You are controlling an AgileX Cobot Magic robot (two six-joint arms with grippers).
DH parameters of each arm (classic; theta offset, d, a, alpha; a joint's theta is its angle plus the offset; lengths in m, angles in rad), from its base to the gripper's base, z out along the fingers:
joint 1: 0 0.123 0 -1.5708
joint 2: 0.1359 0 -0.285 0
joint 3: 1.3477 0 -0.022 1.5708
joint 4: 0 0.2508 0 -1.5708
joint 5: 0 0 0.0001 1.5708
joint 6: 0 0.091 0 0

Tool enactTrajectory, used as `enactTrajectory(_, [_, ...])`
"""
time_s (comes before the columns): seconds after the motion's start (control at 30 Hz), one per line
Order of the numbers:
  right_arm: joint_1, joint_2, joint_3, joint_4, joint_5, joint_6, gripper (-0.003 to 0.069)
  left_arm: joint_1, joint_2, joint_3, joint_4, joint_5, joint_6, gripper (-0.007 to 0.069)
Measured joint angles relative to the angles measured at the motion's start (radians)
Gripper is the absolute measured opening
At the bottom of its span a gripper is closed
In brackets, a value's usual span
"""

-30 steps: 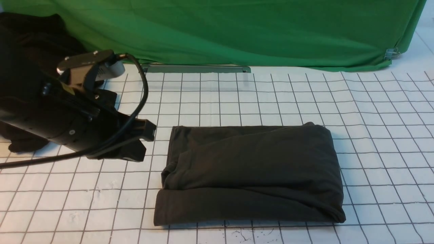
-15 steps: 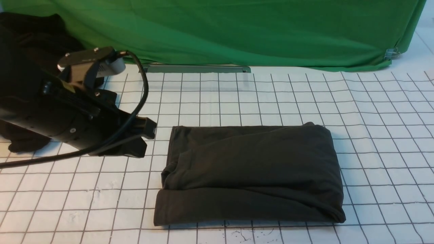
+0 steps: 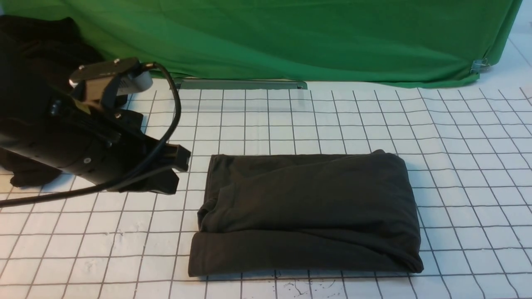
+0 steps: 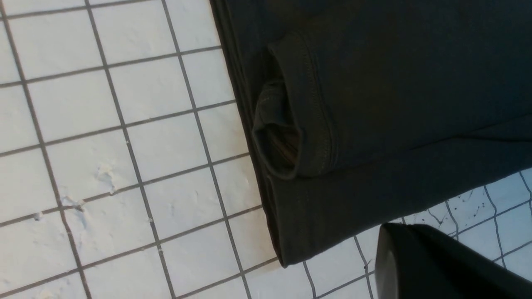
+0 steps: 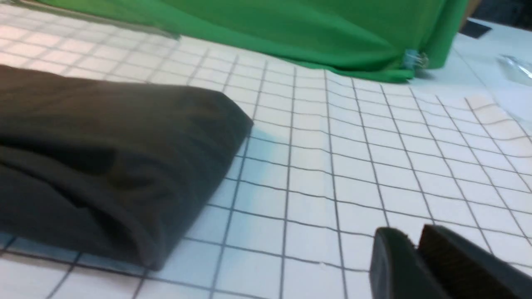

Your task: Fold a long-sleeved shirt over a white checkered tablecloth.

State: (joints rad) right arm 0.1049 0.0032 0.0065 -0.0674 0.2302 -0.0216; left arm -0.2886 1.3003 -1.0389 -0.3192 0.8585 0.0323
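Change since earlier frame: left arm [image 3: 83, 141] practically still; cloth itself unmoved.
Long-sleeved shirt [image 3: 305, 211]: folded into a thick rectangle, lying mid-sheet on the white checkered tablecloth [image 3: 465, 166]; a cuff [image 4: 291, 124] bunched open at the left-hand edge.
Left gripper [image 3: 176, 166]: closed tight, holding nothing, just beside the shirt's left edge, not touching.
Right gripper [image 5: 415, 249]: out of the front view; jaws close together with only a thin gap in its wrist view, empty, above bare cloth beside the shirt's right edge.
Risk, snag: dangling cable [image 3: 170, 120] or closed tip catching the open cuff, dragging the fold apart.
Risk, spring-back: bulky right-hand roll relaxing once left alone.
Risk, sheet: rippled tablecloth shifting under any sweep, skewing the bundle.
Backdrop: green cloth [image 3: 291, 37]; black heap [image 3: 37, 45] at far left.
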Motion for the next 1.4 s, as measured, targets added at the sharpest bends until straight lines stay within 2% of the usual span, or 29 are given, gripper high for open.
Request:
enactTrajectory(0.33, [-0.009,-0.001,0.0,0.0,0.001,0.0,0.0106,0.0,-0.288,0.067,0.029,0.01,-0.002,0.0006])
enactTrajectory(0.43, [-0.009,-0.001,0.0,0.0,0.001,0.0,0.0116,0.0,-0.474,0.196,0.015,-0.11,-0.006,0.0006])
enactTrajectory(0.5, [-0.009,-0.001,0.0,0.0,0.001,0.0,0.0123,0.0,-0.66,0.357,-0.016,-0.331,-0.006,0.0006])
enactTrajectory(0.53, [-0.009,-0.001,0.0,0.0,0.001,0.0,0.0124,0.0,-0.66,0.37,-0.019,-0.35,-0.006,0.0006])
enactTrajectory(0.57, [-0.009,-0.001,0.0,0.0,0.002,0.0,0.0127,0.0,-0.747,0.459,-0.035,-0.478,-0.006,0.0006])
enactTrajectory(0.63, [-0.009,-0.001,0.0,0.0,0.002,0.0,0.0134,0.0,-0.858,0.568,-0.045,-0.633,-0.006,0.0006])
enactTrajectory(0.77, [-0.009,-0.001,0.0,0.0,0.004,0.0,0.0148,0.0,-1.021,0.707,-0.022,-0.802,-0.006,0.0006])
enactTrajectory(1.03, [-0.009,-0.001,0.0,0.0,0.005,0.0,0.017,0.0,-1.122,0.838,0.141,-0.811,-0.006,0.0006])
enactTrajectory(1.3, [-0.009,-0.001,0.0,0.0,0.005,0.0,0.0185,0.0,-1.124,0.871,0.299,-0.692,-0.011,0.0006])
enactTrajectory(1.4, [-0.009,-0.001,0.0,0.0,0.007,0.0,0.0202,0.008,-1.134,0.884,0.345,-0.676,-0.06,0.0006])
